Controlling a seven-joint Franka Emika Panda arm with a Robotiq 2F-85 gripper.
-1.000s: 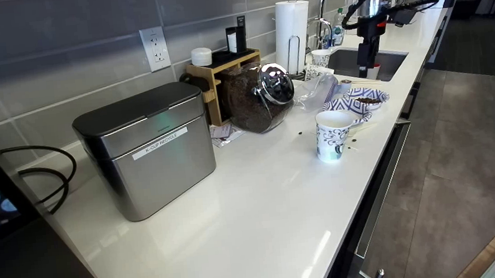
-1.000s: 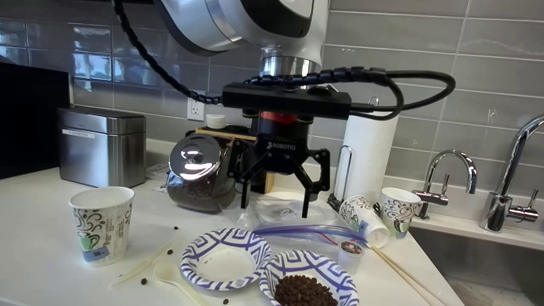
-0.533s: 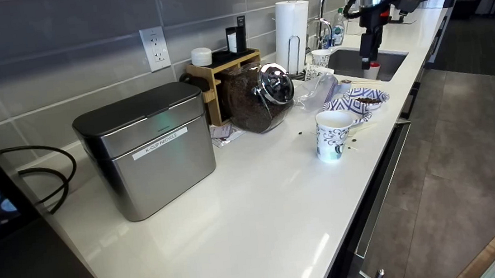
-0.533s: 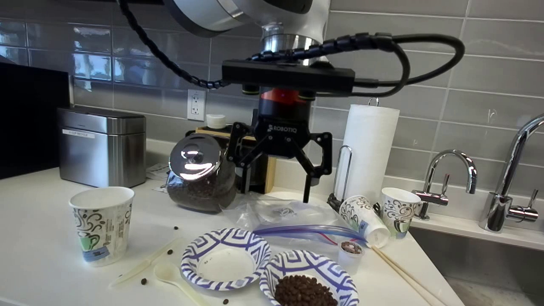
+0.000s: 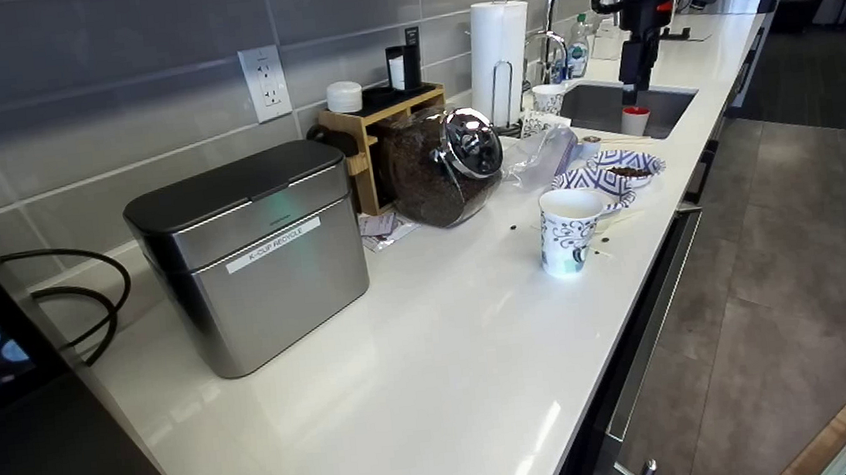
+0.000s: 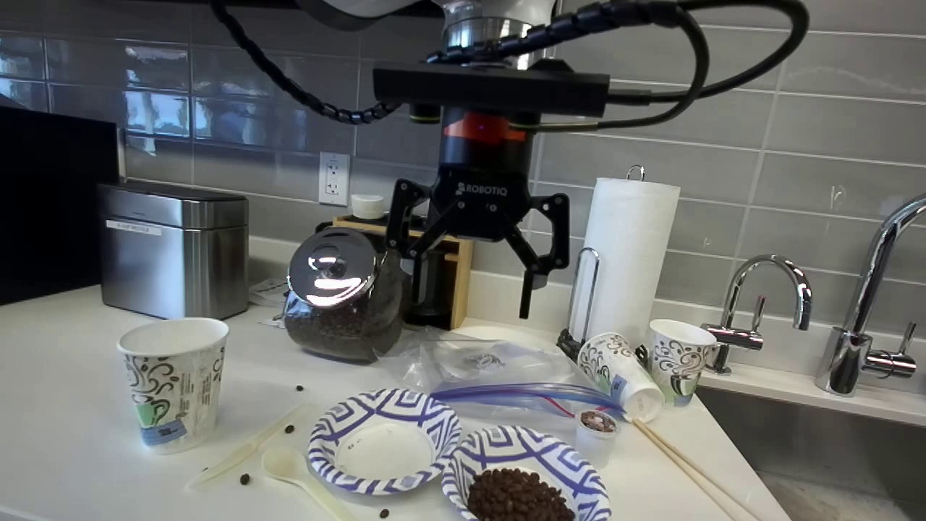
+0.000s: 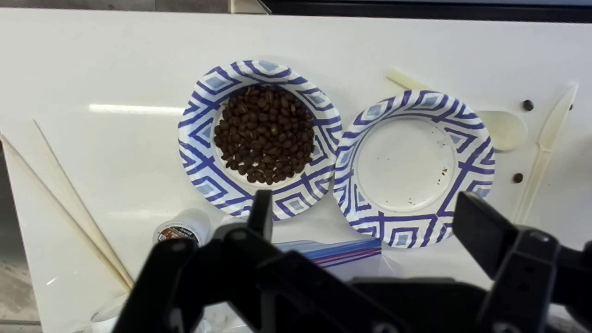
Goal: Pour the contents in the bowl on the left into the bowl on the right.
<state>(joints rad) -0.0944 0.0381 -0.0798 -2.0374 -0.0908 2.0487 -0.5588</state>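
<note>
Two blue-and-white patterned paper bowls stand on the counter with their rims touching. The bowl with dark brown beans (image 7: 266, 134) is on the left in the wrist view, its rim (image 7: 296, 203) partly covered by a gripper finger; in an exterior view this bowl (image 6: 506, 445) is on the right and cut by the bottom edge. The other bowl (image 7: 407, 162) holds only a few dark specks; it shows in both exterior views (image 6: 385, 449) (image 5: 573, 179). My gripper (image 6: 470, 307) is open and empty, well above the counter behind the bowls. Its spread fingers also show in the wrist view (image 7: 365, 208).
A paper cup (image 6: 173, 391), plastic spoon (image 6: 286, 463) and knife (image 6: 249, 449) lie left of the bowls. A zip bag (image 6: 492, 369), small pod cup (image 6: 597, 434), tipped cup (image 6: 618, 376), chopsticks (image 6: 687, 467) and bean jar (image 6: 343, 297) are around. The sink (image 6: 846, 449) is right.
My open gripper has risen higher above the counter and shifted slightly away from the bowls. The bowls, beans and other objects have not moved.
</note>
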